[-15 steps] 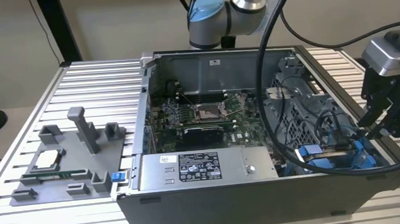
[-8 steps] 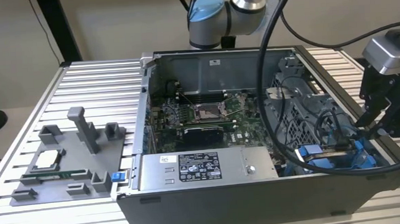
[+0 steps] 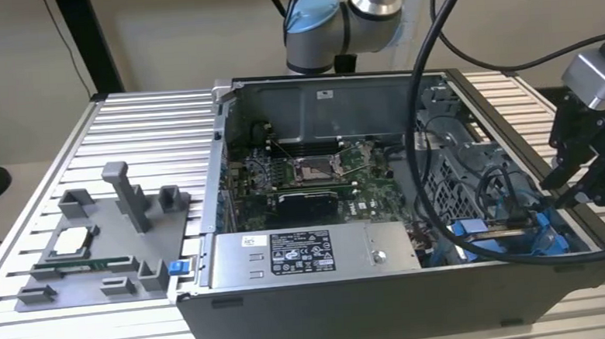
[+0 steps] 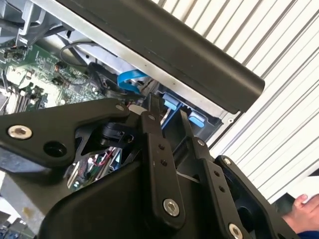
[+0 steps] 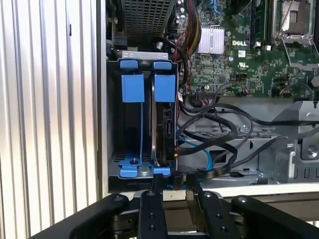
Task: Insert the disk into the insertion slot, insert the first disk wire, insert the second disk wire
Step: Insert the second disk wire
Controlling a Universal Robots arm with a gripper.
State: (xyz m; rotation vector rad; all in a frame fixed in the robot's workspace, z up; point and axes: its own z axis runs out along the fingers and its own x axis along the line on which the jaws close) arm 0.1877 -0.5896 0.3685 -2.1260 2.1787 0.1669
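In the first wrist view the disk (image 5: pixel 166 119) stands on edge in the insertion slot (image 5: pixel 130 52), its bright blue carrier tab (image 5: pixel 164 84) on top. A second blue carrier (image 5: pixel 133 84) sits beside it in the same bay. Loose black wires (image 5: pixel 219 124) and a thin blue wire (image 5: pixel 205 158) curl next to the disk's connector edge. My gripper (image 5: pixel 173 185) hovers just outside the case wall in line with the disk, fingers (image 5: pixel 156 191) a little apart and nothing seen between them. In the exterior view the gripper (image 3: pixel 558 192) hangs over the case's right rim above the blue bay (image 3: pixel 492 229).
The open computer case (image 3: pixel 340 299) lies on a ribbed metal table (image 3: pixel 145 123). Inside are a motherboard (image 3: pixel 314 177) and a silver power supply box (image 3: pixel 307 255). A grey fixture tray with posts (image 3: pixel 81 286) stands at the exterior view's left. A person's hand (image 4: pixel 301 211) rests on the table.
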